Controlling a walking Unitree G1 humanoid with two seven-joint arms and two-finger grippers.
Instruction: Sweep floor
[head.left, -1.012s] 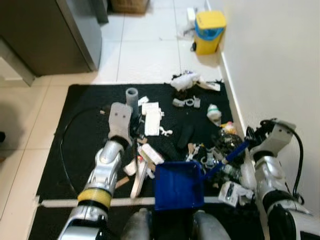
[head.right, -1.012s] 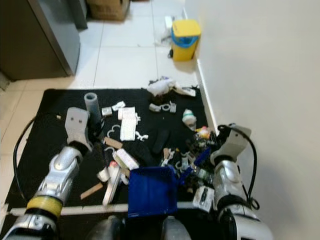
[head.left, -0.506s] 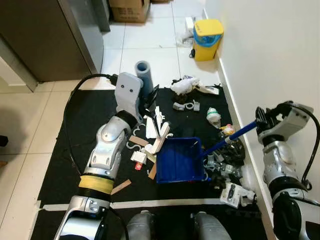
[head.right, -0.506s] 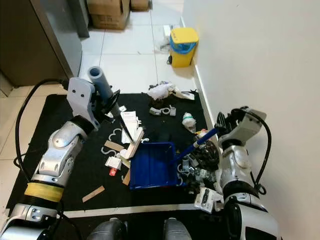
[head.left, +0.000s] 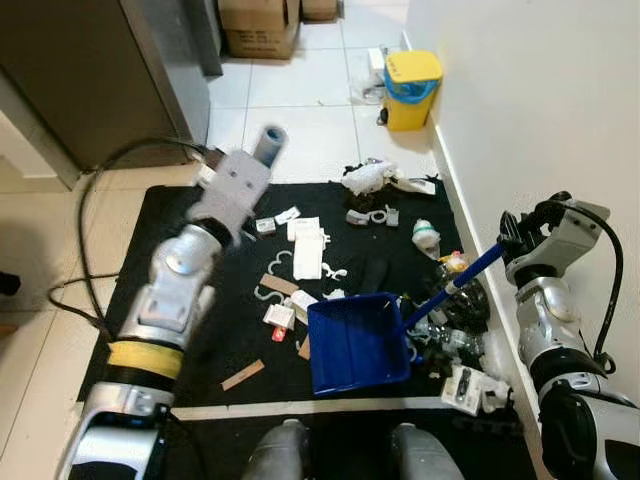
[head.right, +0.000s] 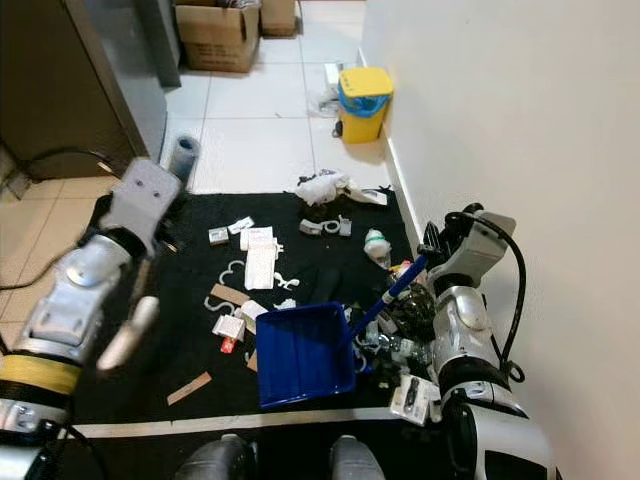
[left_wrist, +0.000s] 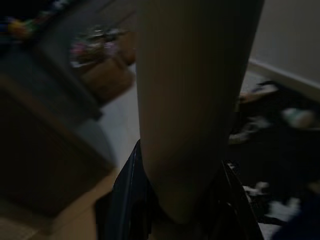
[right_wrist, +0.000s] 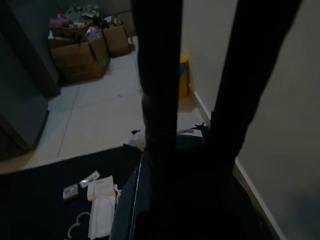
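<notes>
Blue plastic is what the job turns on: the dustpan (head.left: 358, 344) sits on the black mat (head.left: 175, 300) near its front edge, just behind the white tape line (head.left: 330, 406), mouth towards the litter. Its long blue handle (head.left: 462, 280) slants up to the right gripper (head.left: 513, 243) beside the wall; the black fingers seem wrapped around the handle's end, though the wrist view is too dark to be sure. The left gripper (head.right: 158, 226) is raised over the mat's left rear corner, closed on the grey broom handle (left_wrist: 192, 95), whose round end (head.left: 268, 140) pokes up past the wrist.

The pan looks light and stiff, likely to skid on the mat unless pressed down through the handle. The broom pole is smooth and rigid; a grip lower down would probably give firmer control than one near the end. The litter, including paper slips (head.left: 308, 250), white hooks (head.left: 283, 267), a wood strip (head.left: 243, 375) and the tangle along the mat's right edge (head.left: 452, 318), looks light and easily scattered.

Compared with half a second ago, the left arm has swung out leftward and is motion-blurred, and the broom head is lifted away from the pan's left side. The pan has shifted back towards the tape line.
</notes>
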